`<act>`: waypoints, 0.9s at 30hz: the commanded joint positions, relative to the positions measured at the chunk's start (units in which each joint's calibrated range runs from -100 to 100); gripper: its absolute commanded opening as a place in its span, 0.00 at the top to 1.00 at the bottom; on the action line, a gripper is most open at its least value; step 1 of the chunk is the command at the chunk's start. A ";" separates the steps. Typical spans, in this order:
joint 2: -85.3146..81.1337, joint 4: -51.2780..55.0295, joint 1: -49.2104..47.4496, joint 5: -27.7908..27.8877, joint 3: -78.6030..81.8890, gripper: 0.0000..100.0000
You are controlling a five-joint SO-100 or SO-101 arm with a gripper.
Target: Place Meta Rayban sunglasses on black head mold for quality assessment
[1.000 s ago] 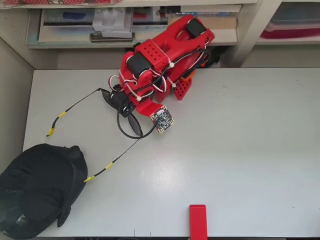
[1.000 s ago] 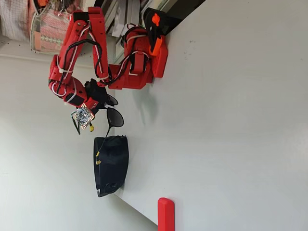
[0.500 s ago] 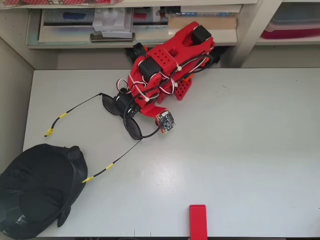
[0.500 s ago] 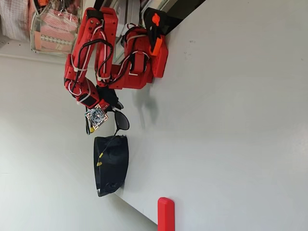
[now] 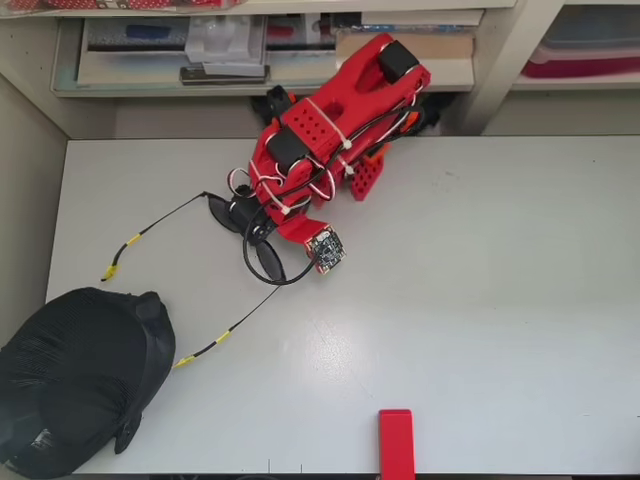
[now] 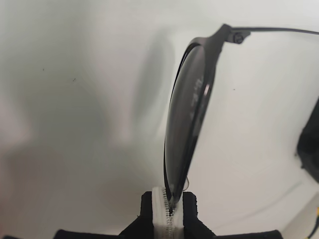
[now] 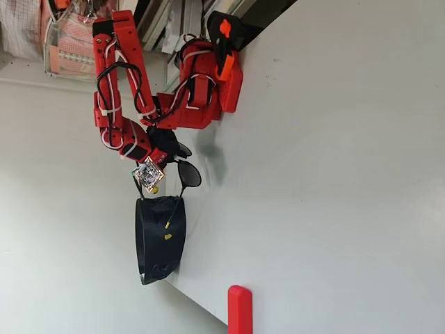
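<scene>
At the desk's [image 5: 480, 300] near-left corner in the overhead view, the head mold [image 5: 75, 380], a rounded matte-black dome with a fine mesh-like texture and a small flap jutting from its right side, sits partly cut off by the picture's left and bottom edges. Just to its right, the sunglasses [image 5: 262, 258] hang in the grip of the red arm [image 5: 320, 140], their thin black wire arms splaying out toward the mold and ending in yellow tips; one tip lies close beside the mold's flap, the other farther up near the desk's left edge. One dark oval lens shows plainly below the arm, while the second is largely hidden under the arm's black wrist and white cabling. A small bare circuit board [image 5: 322, 249] juts from the wrist. Near the front edge, a red block [image 5: 396, 442] is cropped by the frame. The wrist view shows the gripper [image 6: 171, 209] pinched tight on the nose bridge beside one lens, seen nearly edge-on, its white-padded jaws closed around the frame. In the fixed view, which lies on its side, the glasses [image 7: 186, 174] are held clear of the desk surface just beside the mold [image 7: 160, 239].
</scene>
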 commanded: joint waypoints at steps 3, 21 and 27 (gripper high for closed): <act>2.52 -7.18 0.92 0.41 -7.22 1.00; 3.70 -11.86 5.86 3.87 -7.68 1.00; 16.52 -12.03 5.60 3.93 -17.14 1.00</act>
